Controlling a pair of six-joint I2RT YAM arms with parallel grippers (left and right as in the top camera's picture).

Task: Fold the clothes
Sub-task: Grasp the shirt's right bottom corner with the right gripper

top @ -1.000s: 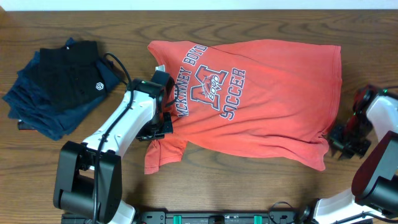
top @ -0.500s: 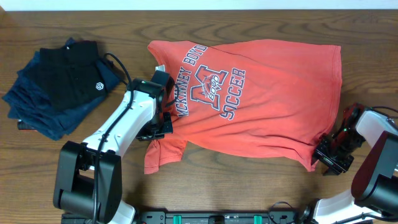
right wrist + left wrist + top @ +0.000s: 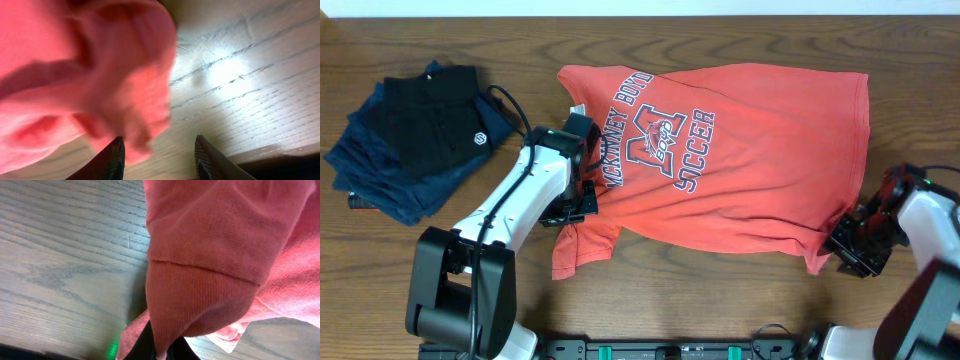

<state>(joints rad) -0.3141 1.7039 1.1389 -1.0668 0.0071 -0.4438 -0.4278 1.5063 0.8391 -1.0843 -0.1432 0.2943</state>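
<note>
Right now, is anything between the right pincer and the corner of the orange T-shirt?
Nothing visible. The right pincer is open right at the T-shirt hem corner, with cloth hanging partly between its jaws and only bare table beyond. The folded dark garments lie far off on the left side.

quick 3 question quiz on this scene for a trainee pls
1. True or false: the right hand is shut on the T-shirt.
2. Where is the pile of folded dark garments? A) at the left end of the table B) under the T-shirt C) in the right hand
3. Fill in: besides MCKINNEY BOYD, the chest lettering reads ____.
Key: 1 false, its fingers stand apart; 2 A; 3 SOCCER.
</note>
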